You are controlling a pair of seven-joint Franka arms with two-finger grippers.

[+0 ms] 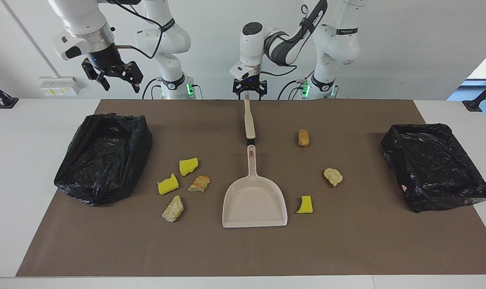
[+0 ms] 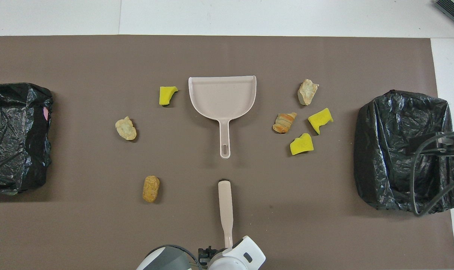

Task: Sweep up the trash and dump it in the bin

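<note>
Nothing swept yet, by your frames: dustpan (image 1: 254,204) lies empty at mid-mat and all the trash sits on the mat.

Running across the facing view:
- Right gripper (image 1: 113,76), fingers spread wide, holds nothing, raised over the bin (image 1: 104,156) at its end. It waits.
- Four scraps between that bin and the dustpan: two yellow sponge chunks (image 1: 188,166) (image 1: 168,184), two tan lumps (image 1: 199,183) (image 1: 173,208).
- Left gripper (image 1: 249,89) open above the brush (image 1: 249,120) handle; bristle end points at the dustpan's handle.
- Three scraps toward the left arm's end: yellow sponge chunk (image 1: 305,205), two tan lumps (image 1: 303,137) (image 1: 333,176).
- Second bin (image 1: 433,166).

Count: seven scraps, three yellow, four tan; two bins; one brush; one dustpan.
</note>
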